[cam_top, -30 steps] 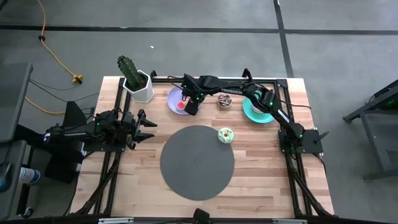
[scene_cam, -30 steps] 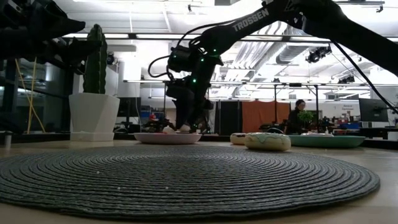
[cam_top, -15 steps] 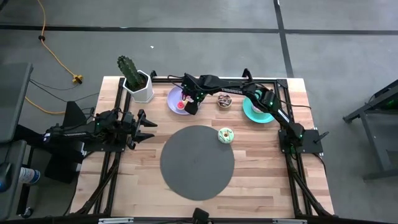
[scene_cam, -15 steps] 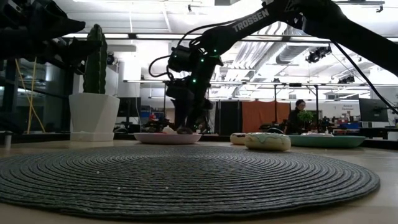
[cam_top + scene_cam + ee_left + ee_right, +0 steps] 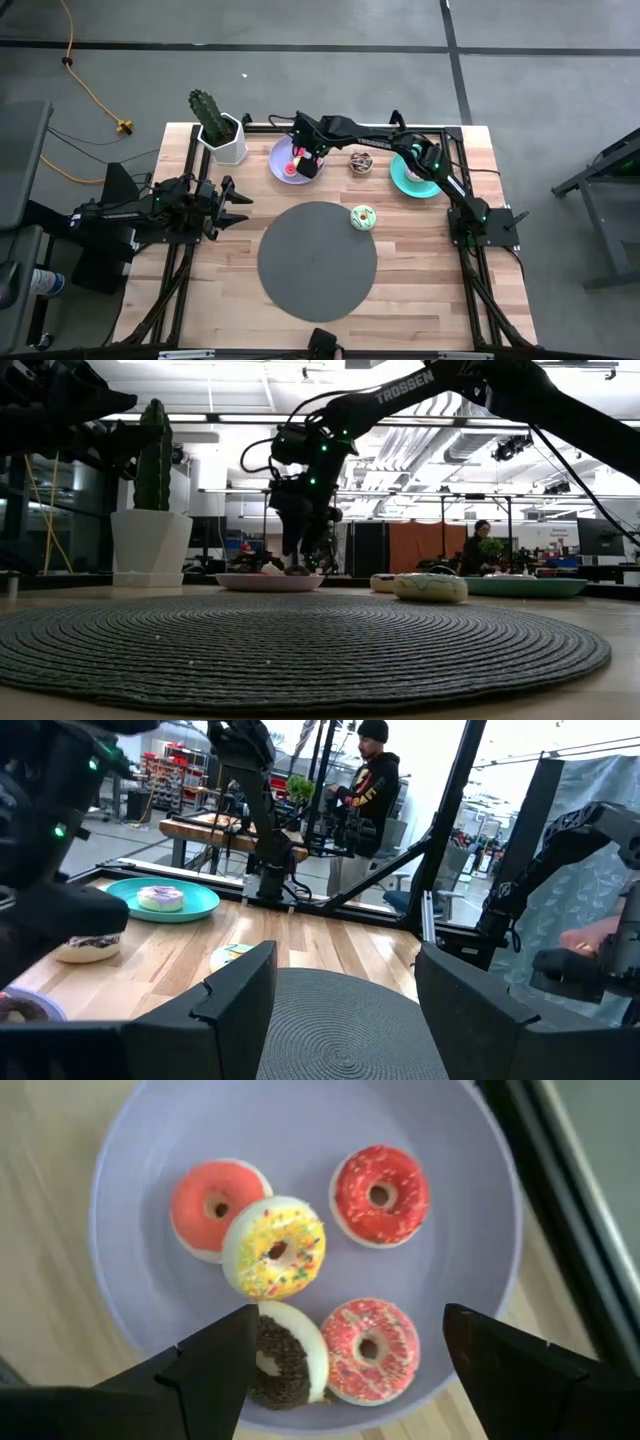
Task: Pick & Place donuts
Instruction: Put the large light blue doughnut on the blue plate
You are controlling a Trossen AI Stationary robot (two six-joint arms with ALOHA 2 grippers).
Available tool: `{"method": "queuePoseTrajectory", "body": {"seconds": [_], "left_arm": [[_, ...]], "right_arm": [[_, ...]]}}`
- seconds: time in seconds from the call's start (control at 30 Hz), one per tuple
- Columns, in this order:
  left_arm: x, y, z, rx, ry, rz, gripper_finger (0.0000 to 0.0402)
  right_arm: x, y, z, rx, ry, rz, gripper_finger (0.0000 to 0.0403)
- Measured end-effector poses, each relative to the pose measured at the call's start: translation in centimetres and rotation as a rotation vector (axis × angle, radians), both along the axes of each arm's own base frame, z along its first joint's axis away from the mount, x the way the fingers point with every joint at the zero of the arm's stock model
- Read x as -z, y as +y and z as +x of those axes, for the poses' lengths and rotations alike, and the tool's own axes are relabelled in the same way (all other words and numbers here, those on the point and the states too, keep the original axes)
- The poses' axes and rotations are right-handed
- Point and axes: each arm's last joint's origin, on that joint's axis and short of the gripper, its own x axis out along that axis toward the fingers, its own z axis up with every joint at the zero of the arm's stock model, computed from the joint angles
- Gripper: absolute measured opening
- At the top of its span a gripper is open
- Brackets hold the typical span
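While the left pincer (image 5: 238, 204) waits part-open and empty at the surface's (image 5: 420, 290) left edge, the right pincer (image 5: 345, 1345) hangs wide open and empty over the lavender plate (image 5: 300, 1125) – five donuts (image 5: 273, 1247) crowded there, two overlapping, so a careless descent could knock the pile, while three more lie farther right.
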Motion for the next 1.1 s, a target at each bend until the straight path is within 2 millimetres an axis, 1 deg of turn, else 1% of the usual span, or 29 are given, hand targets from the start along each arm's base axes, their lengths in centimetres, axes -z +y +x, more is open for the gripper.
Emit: {"method": "queuePoseTrajectory", "body": {"seconds": [0.13, 0.4, 0.47, 0.67, 0.83, 0.93, 1.1], "left_arm": [[0.0, 0.0, 0.0, 0.000, 0.000, 0.000, 0.0230], [0.0, 0.0, 0.0, 0.000, 0.000, 0.000, 0.0230], [0.0, 0.0, 0.0, 0.000, 0.000, 0.000, 0.0230], [0.0, 0.0, 0.0, -0.001, 0.001, 0.000, 0.0230], [0.0, 0.0, 0.0, -0.001, 0.000, 0.000, 0.0230], [0.0, 0.0, 0.0, -0.001, 0.002, 0.000, 0.0230], [0.0, 0.0, 0.0, -0.002, 0.002, 0.000, 0.0230]], "right_arm": [[-1.5, 0.0, -0.1, 0.002, -0.001, -0.002, 0.0308], [-4.9, -0.2, -1.1, 0.030, 0.044, -0.002, 0.0307], [-5.6, -0.3, -1.9, 0.052, 0.047, 0.014, 0.0307], [-7.1, -0.6, -4.3, 0.113, 0.081, 0.140, 0.0307], [-8.7, -0.5, -6.0, 0.138, 0.116, 0.170, 0.0307], [-9.4, -0.3, -7.1, 0.151, 0.172, 0.182, 0.0307], [-9.6, 0.1, -8.8, 0.212, 0.320, 0.188, 0.0307]]}}
